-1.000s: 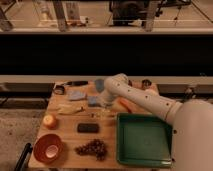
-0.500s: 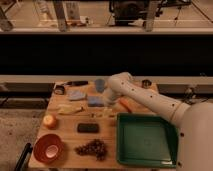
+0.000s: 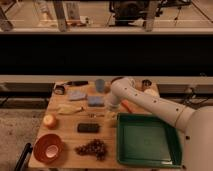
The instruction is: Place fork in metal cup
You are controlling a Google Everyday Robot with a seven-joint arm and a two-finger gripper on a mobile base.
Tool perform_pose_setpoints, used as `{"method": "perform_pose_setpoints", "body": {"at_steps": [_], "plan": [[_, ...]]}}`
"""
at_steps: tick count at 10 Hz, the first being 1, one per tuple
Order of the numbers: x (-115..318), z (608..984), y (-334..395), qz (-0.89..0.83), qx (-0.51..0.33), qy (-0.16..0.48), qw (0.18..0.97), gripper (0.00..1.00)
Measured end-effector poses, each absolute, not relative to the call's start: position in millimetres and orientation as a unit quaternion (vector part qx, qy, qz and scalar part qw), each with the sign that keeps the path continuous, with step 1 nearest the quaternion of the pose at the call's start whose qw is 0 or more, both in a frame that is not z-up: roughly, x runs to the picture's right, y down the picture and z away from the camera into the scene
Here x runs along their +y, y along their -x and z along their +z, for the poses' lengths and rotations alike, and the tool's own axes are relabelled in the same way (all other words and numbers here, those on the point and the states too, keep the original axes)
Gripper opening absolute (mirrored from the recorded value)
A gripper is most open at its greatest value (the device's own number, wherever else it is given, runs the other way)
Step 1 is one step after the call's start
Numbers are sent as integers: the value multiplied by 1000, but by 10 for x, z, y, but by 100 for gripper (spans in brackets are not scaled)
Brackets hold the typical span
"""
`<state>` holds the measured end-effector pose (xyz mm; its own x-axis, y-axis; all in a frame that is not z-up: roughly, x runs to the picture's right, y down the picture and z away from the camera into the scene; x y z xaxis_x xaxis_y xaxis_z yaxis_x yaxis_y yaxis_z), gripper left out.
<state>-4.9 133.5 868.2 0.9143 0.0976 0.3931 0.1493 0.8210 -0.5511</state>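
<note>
Where it lies just beyond the black block (image 3: pixel 88 128), the fork (image 3: pixel 95 115) runs roughly left to right on the tabletop (image 3: pixel 69 134), parallel to the block. The gripper (image 3: pixel 111 116) hangs at its right end; whether it is clenched I cannot tell. The metal cup (image 3: pixel 146 84) stands well beyond the block, to the right.

— How many cups?
— Two: one grey-blue cup (image 3: pixel 100 85), one metal cup (image 3: pixel 146 84).
— And in blue?
— Two: a left blue pad (image 3: pixel 77 95) and a right blue pad (image 3: pixel 95 101).
— The rest?
— One fork (image 3: pixel 95 115), one green tray (image 3: pixel 147 150), one orange bowl (image 3: pixel 48 147), and one end effector (image 3: pixel 110 113), low over the tabletop's (image 3: pixel 70 137) middle.
</note>
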Motion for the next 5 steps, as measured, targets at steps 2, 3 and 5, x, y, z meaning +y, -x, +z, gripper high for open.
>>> {"method": "perform_pose_setpoints", "body": {"at_steps": [2, 3, 5], "plan": [[1397, 8726, 145, -17, -212, 304, 929, 78], [1411, 8748, 182, -20, -214, 306, 928, 72], [1406, 8777, 212, -22, -217, 306, 927, 56]]}}
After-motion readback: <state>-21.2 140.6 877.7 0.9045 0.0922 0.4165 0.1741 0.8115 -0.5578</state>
